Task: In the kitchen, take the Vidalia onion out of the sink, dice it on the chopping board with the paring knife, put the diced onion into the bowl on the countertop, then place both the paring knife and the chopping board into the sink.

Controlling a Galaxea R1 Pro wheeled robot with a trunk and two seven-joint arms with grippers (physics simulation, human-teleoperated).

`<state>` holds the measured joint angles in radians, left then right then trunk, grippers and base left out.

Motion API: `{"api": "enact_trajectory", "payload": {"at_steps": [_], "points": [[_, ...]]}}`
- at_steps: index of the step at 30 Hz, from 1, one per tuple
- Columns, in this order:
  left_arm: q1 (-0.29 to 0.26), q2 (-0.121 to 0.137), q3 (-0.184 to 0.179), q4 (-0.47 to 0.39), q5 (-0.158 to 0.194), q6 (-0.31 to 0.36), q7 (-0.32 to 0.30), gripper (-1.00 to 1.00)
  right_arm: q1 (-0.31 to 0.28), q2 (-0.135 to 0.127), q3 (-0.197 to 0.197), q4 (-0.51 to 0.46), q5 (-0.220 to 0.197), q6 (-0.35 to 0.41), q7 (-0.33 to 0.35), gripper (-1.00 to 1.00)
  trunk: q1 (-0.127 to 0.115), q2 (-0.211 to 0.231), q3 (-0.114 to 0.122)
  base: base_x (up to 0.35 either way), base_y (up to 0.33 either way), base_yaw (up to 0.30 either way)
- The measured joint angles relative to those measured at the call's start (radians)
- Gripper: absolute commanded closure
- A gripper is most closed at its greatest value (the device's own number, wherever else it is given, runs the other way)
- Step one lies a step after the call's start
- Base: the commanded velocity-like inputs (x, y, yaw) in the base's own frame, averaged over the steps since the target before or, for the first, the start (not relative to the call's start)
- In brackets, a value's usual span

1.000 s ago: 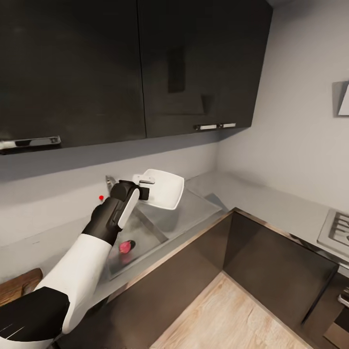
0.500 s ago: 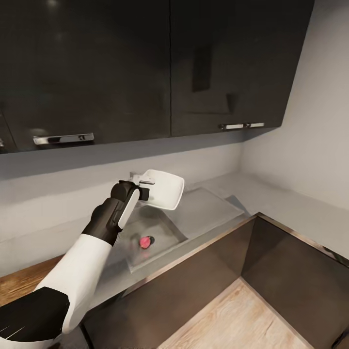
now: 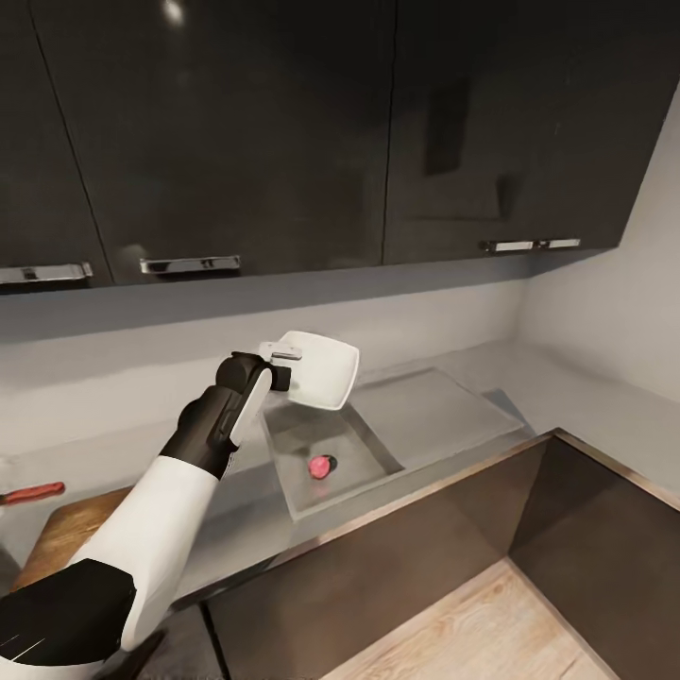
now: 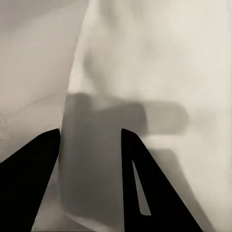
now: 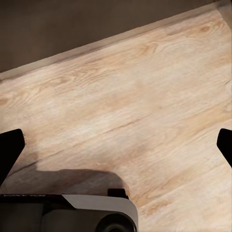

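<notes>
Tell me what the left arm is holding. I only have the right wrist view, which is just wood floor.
Observer: In the head view, the left gripper is shut on the rim of the bowl, which is tilted in the air above the back of the sink.
Operator: Onion?
Observer: The Vidalia onion lies on the sink's floor, with nothing touching it.
Operator: Board and knife?
Observer: The chopping board lies on the countertop left of the sink. The paring knife shows its red handle by the board's far edge.
</notes>
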<state>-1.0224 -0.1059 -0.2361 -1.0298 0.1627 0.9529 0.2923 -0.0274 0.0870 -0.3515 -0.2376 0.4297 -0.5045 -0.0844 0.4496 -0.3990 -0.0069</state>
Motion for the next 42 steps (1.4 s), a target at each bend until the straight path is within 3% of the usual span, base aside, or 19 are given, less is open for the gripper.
{"api": "enact_trajectory", "payload": {"at_steps": [8, 19, 42], "points": [[0.001, 0.000, 0.000, 0.001, 0.001, 0.000, 0.000, 1.00, 0.000, 0.000, 0.000, 0.000, 0.000, 0.000, 0.000, -1.00, 0.000, 0.000, -0.003, 0.000, 0.058, 0.286], [0.009, 0.000, 0.000, 0.001, 0.020, -0.001, 0.000, 1.00, 0.000, 0.000, -0.001, 0.000, 0.000, 0.000, 0.000, -1.00, 0.000, 0.001, -0.008, -0.015, 0.271, 0.286], [0.016, 0.000, 0.000, 0.001, 0.021, -0.001, 0.000, 1.00, 0.000, 0.000, 0.000, 0.001, 0.000, 0.001, 0.000, -1.00, 0.000, 0.001, -0.018, -0.194, 0.242, 0.249]]}}
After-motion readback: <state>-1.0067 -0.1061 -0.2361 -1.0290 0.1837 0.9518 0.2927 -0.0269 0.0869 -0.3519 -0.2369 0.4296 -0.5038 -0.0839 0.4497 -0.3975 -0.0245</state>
